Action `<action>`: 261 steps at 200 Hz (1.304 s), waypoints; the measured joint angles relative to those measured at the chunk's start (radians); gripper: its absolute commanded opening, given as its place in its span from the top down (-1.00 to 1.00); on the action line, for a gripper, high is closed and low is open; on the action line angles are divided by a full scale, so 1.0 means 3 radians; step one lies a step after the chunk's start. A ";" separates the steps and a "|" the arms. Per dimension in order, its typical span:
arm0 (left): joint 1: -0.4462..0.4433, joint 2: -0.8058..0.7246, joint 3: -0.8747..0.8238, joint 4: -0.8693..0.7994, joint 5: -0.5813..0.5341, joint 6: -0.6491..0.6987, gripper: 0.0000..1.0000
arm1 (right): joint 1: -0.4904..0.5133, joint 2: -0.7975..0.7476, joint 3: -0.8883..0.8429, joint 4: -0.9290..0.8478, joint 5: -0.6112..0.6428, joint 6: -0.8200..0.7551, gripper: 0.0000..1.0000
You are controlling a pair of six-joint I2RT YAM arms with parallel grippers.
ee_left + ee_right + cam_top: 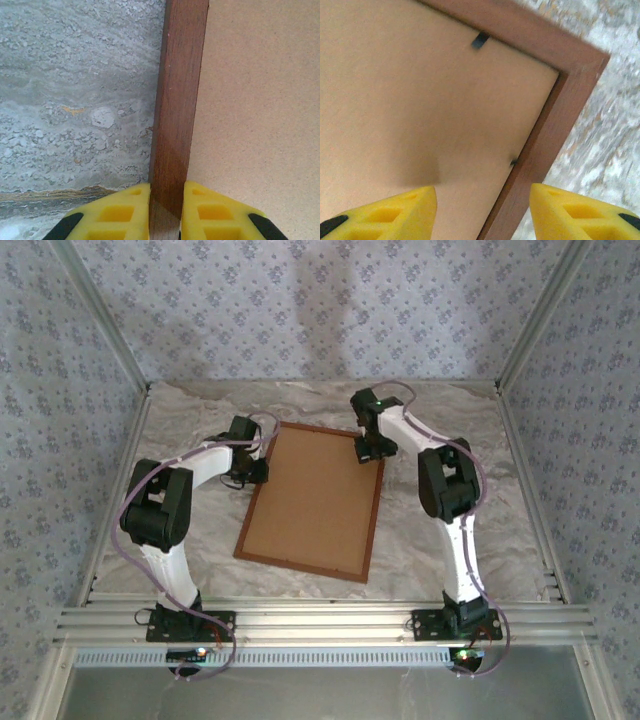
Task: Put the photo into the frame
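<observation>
I have the frame [376, 520] lying face down in the middle of the table [200, 410], between my 2 arms, with the plain brown backing board [315, 500] sitting inside its rails and facing up. My left gripper [250, 468] is clenched on the frame's left rail. In the left wrist view, the yellow fingers [120, 210] press on both sides of the reddish wood, with marble on one side and board [260, 125] on the other. I judge that this hold is there to pin the frame so it cannot slide or twist while the other arm works on the back. My right gripper [368, 450] hangs over the far right corner with its jaws spread and nothing between them. One finger [405, 210] sits above the board [420, 100], and the other is out past the right rail. From its camera I can see 2 small dark tabs, one on the far edge [480, 40] and one on the right edge [514, 161], both reaching just over the board's margin. I think the gripper is placed there to work those tabs. I cannot tell from here whether the photo already lies under the board, because the board covers the whole opening.
</observation>
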 measured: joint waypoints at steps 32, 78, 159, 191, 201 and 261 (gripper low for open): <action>0.0000 0.0000 0.0000 0.0001 -0.0011 0.0000 0.63 | -0.0080 -0.0718 -0.0749 0.0223 -0.0247 0.0177 -0.06; 0.0000 0.0000 0.0000 0.0003 -0.0011 0.0000 0.62 | -0.0207 -0.1124 -0.1396 0.0361 -0.0558 0.0373 0.07; 0.0000 -0.0001 -0.0006 0.0011 -0.0010 0.0001 0.62 | -0.0172 -0.0927 -0.1523 0.0462 -0.0718 0.0411 0.15; 0.0000 -0.0001 -0.0006 0.0011 -0.0010 0.0001 0.62 | -0.0161 -0.0879 -0.1525 0.0463 -0.0718 0.0411 0.17; 0.0000 -0.0001 -0.0006 0.0011 -0.0010 0.0001 0.62 | -0.0159 -0.0879 -0.1525 0.0463 -0.0717 0.0411 0.18; 0.0000 -0.0001 -0.0006 0.0011 -0.0010 0.0001 0.62 | -0.0093 -0.0876 -0.1549 0.0501 -0.0712 0.0429 0.17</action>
